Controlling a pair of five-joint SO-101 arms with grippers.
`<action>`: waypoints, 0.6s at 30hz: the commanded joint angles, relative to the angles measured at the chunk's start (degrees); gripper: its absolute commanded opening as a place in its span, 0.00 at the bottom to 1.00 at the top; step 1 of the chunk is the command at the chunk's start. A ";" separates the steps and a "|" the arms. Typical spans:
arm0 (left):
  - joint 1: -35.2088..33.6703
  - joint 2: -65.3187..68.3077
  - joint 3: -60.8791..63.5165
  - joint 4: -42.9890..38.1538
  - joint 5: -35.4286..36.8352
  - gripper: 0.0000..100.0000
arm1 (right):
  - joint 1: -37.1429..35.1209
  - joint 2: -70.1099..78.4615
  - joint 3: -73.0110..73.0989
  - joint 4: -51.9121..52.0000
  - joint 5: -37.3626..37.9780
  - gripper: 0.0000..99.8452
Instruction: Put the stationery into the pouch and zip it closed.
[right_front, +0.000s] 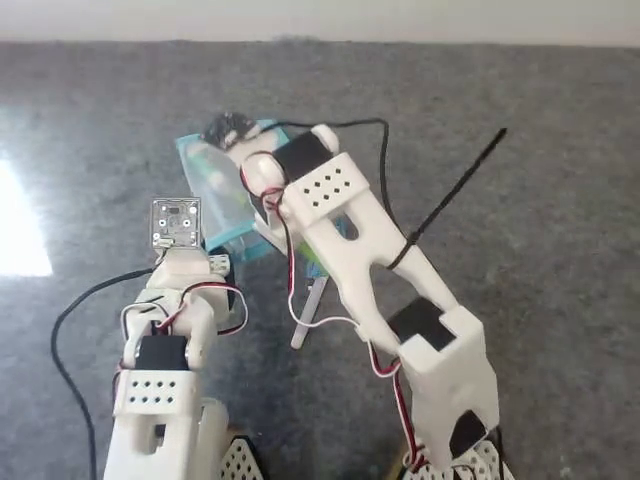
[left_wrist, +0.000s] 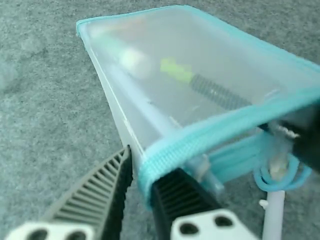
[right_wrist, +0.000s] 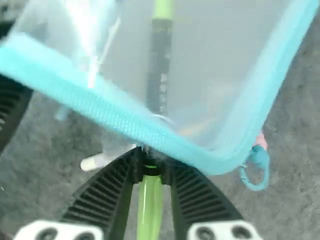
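Note:
A clear pouch (right_front: 215, 185) with a teal zip edge is held tilted over the grey table. My left gripper (left_wrist: 142, 167) is shut on the pouch's (left_wrist: 200, 65) teal rim at one corner. Through the plastic I see a pen with a green and grey barrel (left_wrist: 200, 85). My right gripper (right_wrist: 150, 160) is shut on a green pen (right_wrist: 149, 205) whose dark front half (right_wrist: 159, 65) reaches past the zip edge (right_wrist: 100, 105) into the pouch. A white pen (right_front: 308, 312) lies on the table beside the pouch. The teal zip loop (left_wrist: 277, 175) hangs at the rim's end.
Grey carpet-like table top (right_front: 520, 150) spreads on all sides. A black cable tie (right_front: 455, 190) sticks out from the right arm. Black cables trail from both arms. A bright patch of light (right_front: 20, 235) sits at the left edge.

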 joint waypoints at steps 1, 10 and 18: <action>0.09 -0.70 -0.13 -1.49 -0.26 0.01 | 2.42 -0.04 -9.58 1.45 -2.02 0.19; 0.09 -0.70 -0.13 -1.49 -0.26 0.01 | 2.77 -1.71 -11.87 3.38 -2.11 0.21; 0.09 -0.70 -0.22 -1.67 -0.26 0.01 | 6.37 -14.29 -7.91 4.35 -2.29 0.21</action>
